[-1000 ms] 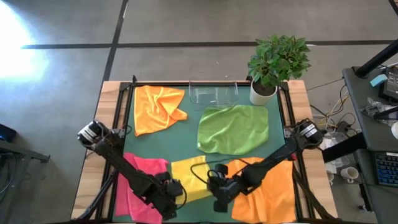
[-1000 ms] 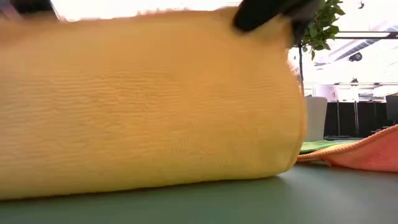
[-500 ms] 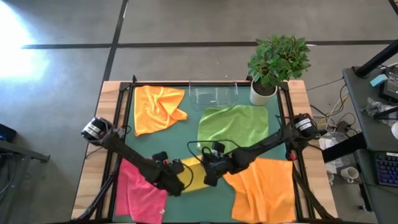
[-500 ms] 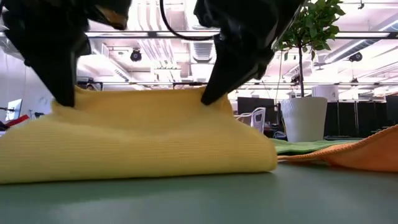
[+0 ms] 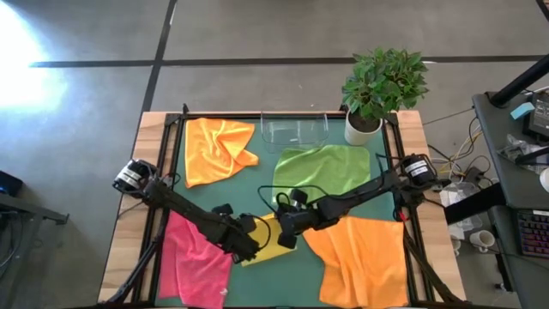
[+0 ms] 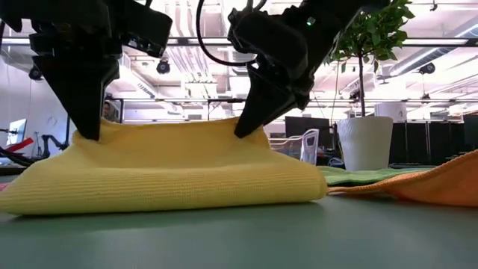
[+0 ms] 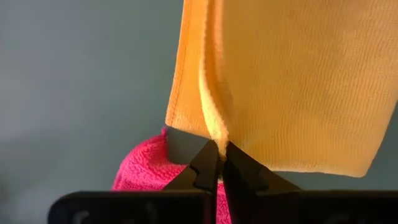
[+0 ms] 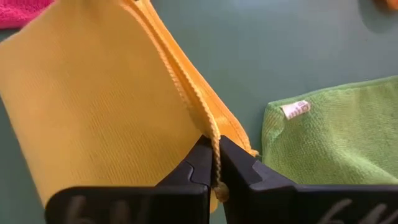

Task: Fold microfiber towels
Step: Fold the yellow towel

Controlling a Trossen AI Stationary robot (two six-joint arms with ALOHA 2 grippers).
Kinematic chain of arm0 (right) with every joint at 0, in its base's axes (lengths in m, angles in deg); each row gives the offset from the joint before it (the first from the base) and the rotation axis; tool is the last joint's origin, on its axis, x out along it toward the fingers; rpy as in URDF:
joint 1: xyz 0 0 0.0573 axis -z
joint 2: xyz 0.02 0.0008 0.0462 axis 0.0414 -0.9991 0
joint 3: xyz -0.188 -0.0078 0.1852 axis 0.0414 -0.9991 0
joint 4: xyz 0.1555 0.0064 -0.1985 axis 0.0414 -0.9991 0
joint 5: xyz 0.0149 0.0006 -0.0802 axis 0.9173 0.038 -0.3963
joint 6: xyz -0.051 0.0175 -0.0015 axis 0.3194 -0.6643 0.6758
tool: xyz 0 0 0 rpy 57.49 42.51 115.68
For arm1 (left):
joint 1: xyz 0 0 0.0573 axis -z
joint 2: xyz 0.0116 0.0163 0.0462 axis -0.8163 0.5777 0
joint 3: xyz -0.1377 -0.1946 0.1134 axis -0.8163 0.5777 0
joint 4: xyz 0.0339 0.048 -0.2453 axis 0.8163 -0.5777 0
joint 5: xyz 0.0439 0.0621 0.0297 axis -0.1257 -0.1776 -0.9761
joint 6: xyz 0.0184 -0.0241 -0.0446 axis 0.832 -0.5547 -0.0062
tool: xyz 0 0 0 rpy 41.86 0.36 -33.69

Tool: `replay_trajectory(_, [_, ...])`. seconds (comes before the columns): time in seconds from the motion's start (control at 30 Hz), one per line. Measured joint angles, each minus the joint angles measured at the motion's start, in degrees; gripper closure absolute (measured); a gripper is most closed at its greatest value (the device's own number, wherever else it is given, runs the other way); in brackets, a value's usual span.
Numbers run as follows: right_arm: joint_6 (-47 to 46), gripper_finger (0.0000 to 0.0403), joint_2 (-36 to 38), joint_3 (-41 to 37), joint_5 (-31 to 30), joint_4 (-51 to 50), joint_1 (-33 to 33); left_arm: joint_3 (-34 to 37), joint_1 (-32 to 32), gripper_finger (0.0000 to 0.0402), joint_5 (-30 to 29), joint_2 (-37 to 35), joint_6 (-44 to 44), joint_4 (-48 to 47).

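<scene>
Left gripper [image 7: 219,163] pinches yellow towel [image 7: 298,81] (high view hides this).

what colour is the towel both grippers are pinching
Yellow towel, pinched by the left gripper and right gripper; clearest in the low view.

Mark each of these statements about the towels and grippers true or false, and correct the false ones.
1. Both grippers pinch the yellow towel. True: the left gripper and right gripper are each shut on its edge.
2. The pink towel lies under the plant. False: it lies at the table's near left; the lime green towel is by the plant.
3. Two orange towels are on the mat. True: one far left, one near right.
4. The yellow towel lies flat and unfolded. False: it is doubled over.
</scene>
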Motion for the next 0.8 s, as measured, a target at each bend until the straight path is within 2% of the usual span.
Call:
replay_trajectory(0.13, [0.73,0.0394,-1.59,-0.04,0.1,-0.07,0.32,0.01,-0.35,0.0386,-0.09,0.0,0.03,0.09])
replay_trajectory(0.33, [1.37,0.0384,-2.76,-0.04,0.1,-0.12,0.44,0.04,-0.7,0.0325,-0.19,0.0,0.03,0.09])
replay_trajectory(0.6, [1.59,0.0312,-2.57,-0.04,0.1,-0.31,1.42,-0.4,-1.67,0.0235,0.56,0.0,-0.1,-2.04])
replay_trajectory(0.8, [2.93,0.0262,0.66,-0.04,0.55,-2.68,2.38,-1.89,-2.08,0.0211,1.7,0.0,2.49,-9.87])
